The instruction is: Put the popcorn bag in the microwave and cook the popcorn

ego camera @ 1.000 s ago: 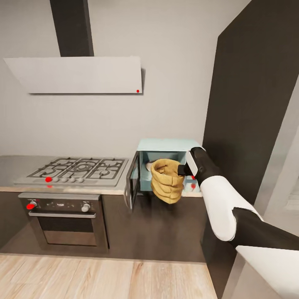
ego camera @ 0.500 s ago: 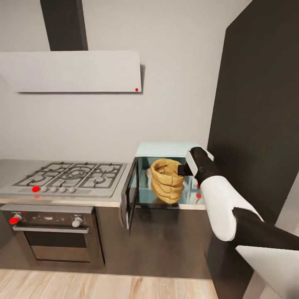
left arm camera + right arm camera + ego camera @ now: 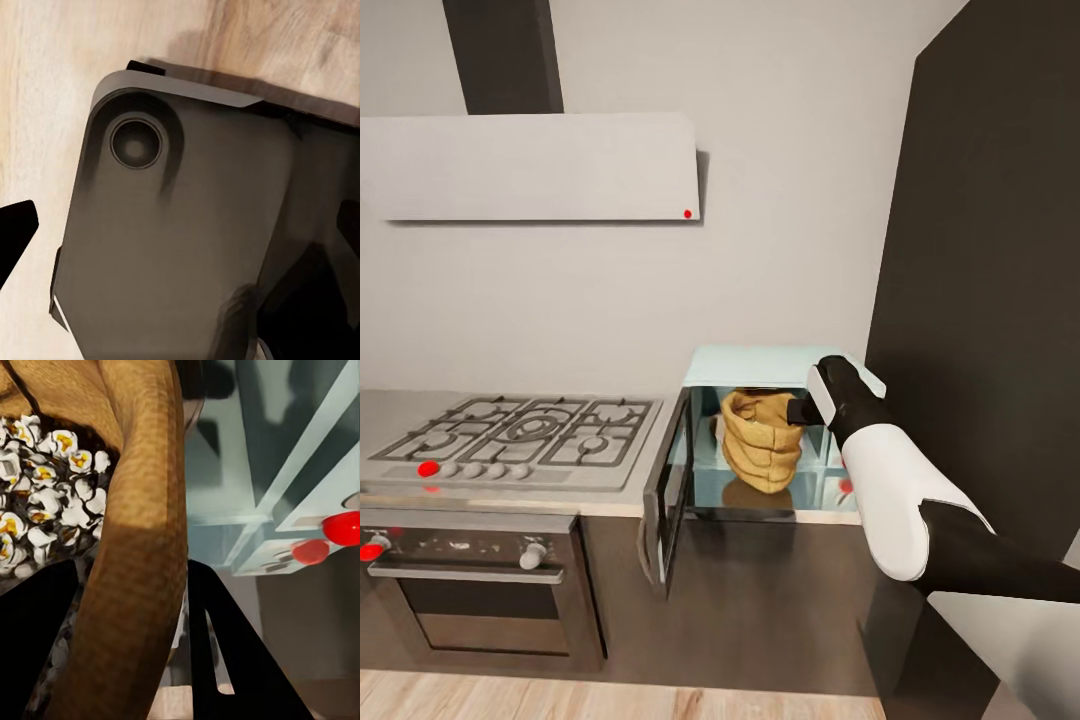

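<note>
Beside the gas hob (image 3: pixel 525 432), at its right, the microwave (image 3: pixel 760 365) stands on the table (image 3: pixel 390 410) with its door (image 3: pixel 668 478) swung open to the left. Inside the cavity's mouth hangs the popcorn bag (image 3: pixel 762 452), tan-brown, crumpled and ridged, with a rolled rim (image 3: pixel 142 547). It stands roughly upright, long axis vertical, mouth upward, clear of the glossy cavity floor, which mirrors it. White and yellow popped kernels (image 3: pixel 49 506) fill the bag in the right wrist view. The right pincer (image 3: pixel 800 410) is clenched on the bag's rim, one dark finger (image 3: pixel 30 637) inside and one outside the wall. Its fingertips are hidden by the bag in the head view. The left pincer's dark fingers (image 3: pixel 15 232) show cut off at the frame's edges over the robot's dark base (image 3: pixel 180 247) and wood floor (image 3: pixel 45 90); I cannot tell their state.
</note>
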Controlling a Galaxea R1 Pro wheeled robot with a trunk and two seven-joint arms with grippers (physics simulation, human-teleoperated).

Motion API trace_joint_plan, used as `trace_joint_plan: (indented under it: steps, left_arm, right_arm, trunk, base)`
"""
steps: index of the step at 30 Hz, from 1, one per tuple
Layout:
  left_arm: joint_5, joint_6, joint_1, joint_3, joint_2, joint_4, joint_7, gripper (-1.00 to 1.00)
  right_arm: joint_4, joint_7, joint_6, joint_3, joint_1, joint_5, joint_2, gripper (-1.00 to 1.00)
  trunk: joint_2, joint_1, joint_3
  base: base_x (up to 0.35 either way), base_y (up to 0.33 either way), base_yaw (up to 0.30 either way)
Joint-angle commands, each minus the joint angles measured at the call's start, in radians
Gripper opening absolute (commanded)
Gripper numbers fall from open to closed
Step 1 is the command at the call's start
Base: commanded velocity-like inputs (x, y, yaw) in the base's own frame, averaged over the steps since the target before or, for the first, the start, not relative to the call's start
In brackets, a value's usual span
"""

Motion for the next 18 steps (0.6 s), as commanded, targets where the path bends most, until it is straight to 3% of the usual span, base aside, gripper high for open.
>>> trace_joint_plan:
  steps: [1, 14, 18]
  left_arm:
    - [0.005, -0.002, 0.0, 0.001, 0.0, -0.001, -0.001, 1.0]
    - [0.006, -0.002, 0.0, 0.002, -0.001, -0.001, 0.002, 1.0]
    - [0.005, -0.002, 0.0, 0.001, 0.0, -0.001, 0.0, 1.0]
  right_arm:
    - [0.0, 0.003, 0.003, -0.008, -0.001, 0.008, 0.002, -1.0]
    - [0.004, 0.002, 0.003, -0.01, 0.0, 0.005, 0.002, -1.0]
    - [0.004, 0.002, 0.003, -0.01, 0.0, 0.004, 0.002, -1.0]
  trunk:
    - [-0.001, 0.0, -0.001]
    - [-0.001, 0.0, -0.001]
    - [-0.001, 0.0, -0.001]
  base:
    - [0.0, 0.0, 0.0]
    - [0.002, 0.0, 0.0]
    - [0.182, 0.0, 0.0]
